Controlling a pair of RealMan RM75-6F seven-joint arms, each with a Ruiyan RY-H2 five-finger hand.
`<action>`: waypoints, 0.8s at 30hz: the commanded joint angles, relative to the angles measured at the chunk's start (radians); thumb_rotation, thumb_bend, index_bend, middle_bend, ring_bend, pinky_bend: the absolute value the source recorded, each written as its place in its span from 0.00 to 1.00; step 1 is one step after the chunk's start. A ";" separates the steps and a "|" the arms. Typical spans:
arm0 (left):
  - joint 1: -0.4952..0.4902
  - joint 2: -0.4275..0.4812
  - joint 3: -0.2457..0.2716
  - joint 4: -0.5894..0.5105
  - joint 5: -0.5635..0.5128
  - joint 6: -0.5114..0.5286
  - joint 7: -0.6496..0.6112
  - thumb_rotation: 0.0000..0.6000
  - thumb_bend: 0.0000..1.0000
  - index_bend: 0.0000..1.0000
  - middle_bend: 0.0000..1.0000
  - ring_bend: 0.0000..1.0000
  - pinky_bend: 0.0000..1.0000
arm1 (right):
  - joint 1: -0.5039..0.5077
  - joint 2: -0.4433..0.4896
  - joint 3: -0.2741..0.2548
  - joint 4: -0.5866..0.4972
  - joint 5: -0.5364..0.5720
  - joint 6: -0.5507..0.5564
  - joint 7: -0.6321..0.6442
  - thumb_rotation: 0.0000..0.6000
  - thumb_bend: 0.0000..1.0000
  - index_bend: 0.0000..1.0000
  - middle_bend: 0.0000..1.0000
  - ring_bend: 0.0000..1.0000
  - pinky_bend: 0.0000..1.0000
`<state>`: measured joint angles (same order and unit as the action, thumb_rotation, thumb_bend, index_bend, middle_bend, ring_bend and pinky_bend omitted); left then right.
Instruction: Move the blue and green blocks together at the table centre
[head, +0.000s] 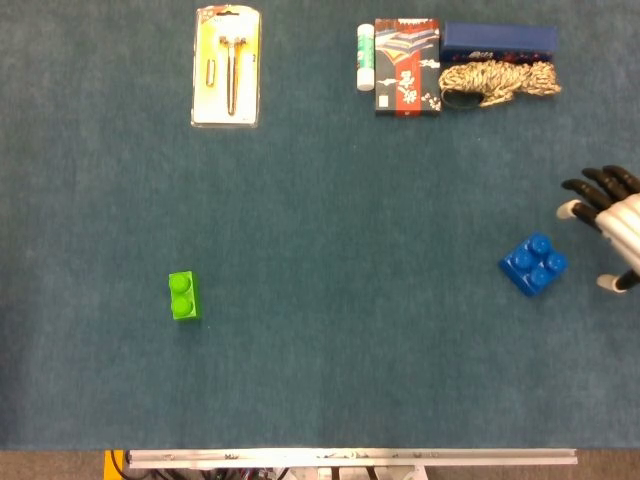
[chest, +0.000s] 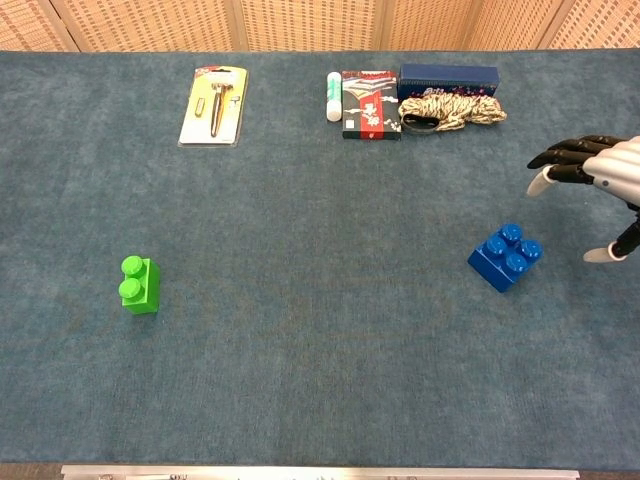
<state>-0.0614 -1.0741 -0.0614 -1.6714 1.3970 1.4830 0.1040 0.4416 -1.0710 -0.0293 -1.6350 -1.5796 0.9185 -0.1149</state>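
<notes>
One blue block (head: 534, 264) and one green block (head: 183, 295) sat well apart; the right robot hand (head: 612, 222) hovered empty, fingers spread.

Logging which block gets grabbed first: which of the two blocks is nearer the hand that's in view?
The blue block, square with four studs, sits just beside the right hand; the narrow two-stud green block is far across the table.

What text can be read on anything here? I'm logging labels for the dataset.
None is legible.
Tool blister pack: print too small to read.
Red and black box: white marks, blurred.
White tube: label unreadable.
Dark blue box: no readable text.
</notes>
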 joint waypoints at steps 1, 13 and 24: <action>0.001 0.002 -0.001 -0.001 0.000 0.002 -0.003 1.00 0.00 0.46 0.39 0.28 0.45 | 0.017 -0.025 0.006 0.013 0.019 -0.022 -0.026 1.00 0.04 0.28 0.12 0.03 0.08; 0.005 0.006 -0.006 -0.001 -0.005 0.009 -0.005 1.00 0.00 0.46 0.40 0.28 0.45 | 0.068 -0.085 0.003 0.038 0.070 -0.097 -0.085 1.00 0.04 0.28 0.12 0.02 0.07; 0.008 0.008 -0.007 -0.004 -0.003 0.011 -0.009 1.00 0.00 0.46 0.40 0.28 0.45 | 0.093 -0.133 -0.007 0.068 0.107 -0.127 -0.136 1.00 0.04 0.28 0.12 0.02 0.07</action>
<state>-0.0538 -1.0658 -0.0685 -1.6753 1.3939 1.4944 0.0954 0.5340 -1.1985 -0.0348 -1.5724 -1.4756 0.7893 -0.2446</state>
